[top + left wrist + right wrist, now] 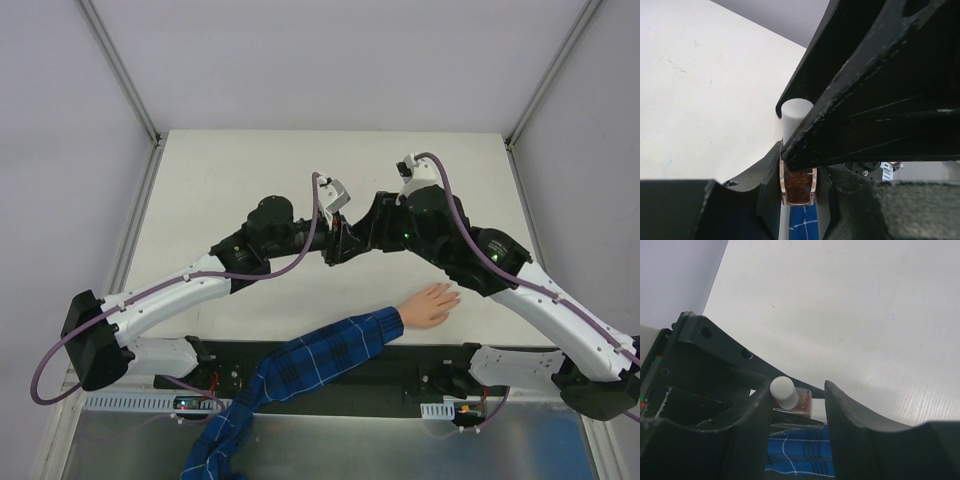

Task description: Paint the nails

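Note:
A pale peach hand [432,303] with a blue-and-white plaid sleeve [320,355] lies flat on the table near the front edge; its nails look unpainted. Both grippers meet above the table's middle, behind the hand. My left gripper [798,196] is shut on a small bottle [798,186] of dark reddish glitter polish with a white cap [795,115]. My right gripper [796,396] is open, its jaws on either side of the cap [784,391]; the left finger [752,415] touches the cap, the right finger [845,412] stands apart. The bottle [803,402] is hidden in the top view.
The white table [230,170] stretches behind and to the sides of the arms. Grey walls with metal frame posts [120,70] close it in on both sides. The sleeve [800,452] shows below the held bottle in both wrist views.

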{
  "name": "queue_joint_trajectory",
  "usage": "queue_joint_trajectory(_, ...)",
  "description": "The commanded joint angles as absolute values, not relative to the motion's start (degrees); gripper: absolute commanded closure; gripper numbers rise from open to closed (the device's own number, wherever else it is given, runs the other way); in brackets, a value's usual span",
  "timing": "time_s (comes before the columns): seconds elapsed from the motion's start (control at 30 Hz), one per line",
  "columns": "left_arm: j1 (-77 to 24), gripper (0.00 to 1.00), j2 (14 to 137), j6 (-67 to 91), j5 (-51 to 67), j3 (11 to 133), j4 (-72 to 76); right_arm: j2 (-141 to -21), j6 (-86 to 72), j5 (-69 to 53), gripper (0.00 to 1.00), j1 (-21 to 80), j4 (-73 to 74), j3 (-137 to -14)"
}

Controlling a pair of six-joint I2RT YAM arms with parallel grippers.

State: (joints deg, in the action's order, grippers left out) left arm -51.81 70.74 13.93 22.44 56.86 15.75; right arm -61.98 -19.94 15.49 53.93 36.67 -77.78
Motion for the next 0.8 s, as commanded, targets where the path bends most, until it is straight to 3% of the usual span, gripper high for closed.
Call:
queue_joint_trajectory(0.0, -52.65, 1.0, 70.31, 13.01, 21.18, 60.03, 16.53, -63.28, -19.34, 15.65, 0.54, 54.93, 34.46, -79.46)
queue_joint_trajectory(0.03, -52.65, 1.0, 70.23, 13.09, 21.44, 60.03, 16.44, -63.28, -19.07, 15.12, 0.55, 54.84, 34.37, -79.19)
queue_joint_trajectory(0.13, -52.56, 1.0, 69.96, 12.92, 24.86, 60.55, 16.44, -61.53, -16.88, 12.67, 0.84, 54.93, 32.79, -77.17)
queue_joint_trajectory(0.17, -52.38, 1.0, 69.79, 12.22, 26.27, 60.82, 16.35, -60.83, -14.44, 11.79, 1.0, 54.84, 32.35, -75.6)
queue_joint_trajectory(0.2, -52.03, 1.0, 69.44, 11.96, 32.72, 61.34, 16.43, -59.69, -12.33, 10.3, 1.0, 54.67, 31.73, -74.63)
queue_joint_trajectory(0.27, -49.33, 1.0, 69.78, 14.83, 45.1, 62.22, 20.18, -55.83, -6.19, -4.06, 0.99, 53.97, 28.23, -72.09)
queue_joint_trajectory(0.3, -48.44, 1.0, 70.83, 17.55, 58.31, 62.31, 23.43, -54.59, -0.41, -11.87, 1.0, 52.83, 26.82, -69.37)
queue_joint_trajectory(0.33, -47.73, 1.0, 71.54, 20.88, 64.45, 62.14, 27.29, -53.45, 2.35, -25.7, 0.99, 52.21, 24.02, -67.78)
queue_joint_trajectory(0.37, -47.38, 1.0, 71.98, 27.44, 67.64, 61.88, 35.6, -51.96, 3.07, -29.14, 1.0, 51.95, 23.39, -66.98)
queue_joint_trajectory(0.47, -47.37, 1.0, 72.16, 30.41, 69.62, 60.65, 39.2, -52.29, 2.2, -28.31, 1.0, 51.86, 25.48, -68.38)
queue_joint_trajectory(0.53, -47.11, 1.0, 71.28, 25.79, 65.68, 60.82, 33.95, -51.86, 0.28, -21.85, 0.99, 51.86, 25.84, -68.29)
queue_joint_trajectory(0.6, -47.2, 1.0, 70.23, 22.78, 61.89, 61.08, 28.07, -50.72, -2.27, -15.33, 0.92, 51.86, 26.8, -68.38)
queue_joint_trajectory(0.63, -47.11, 1.0, 69.88, 20.41, 59.79, 61.08, 26.38, -50.54, -4.37, -9.46, 0.71, 51.86, 28.29, -69.51)
queue_joint_trajectory(0.73, -47.29, 1.0, 68.38, 16.72, 48.81, 60.29, 21.46, -50.97, -8.51, 1.79, 0.41, 51.77, 34.07, -72.59)
queue_joint_trajectory(0.77, -47.29, 1.0, 68.2, 15.92, 44.69, 60.12, 20.49, -51.15, -12.01, 4.11, 0.37, 51.85, 35.15, -73.9)
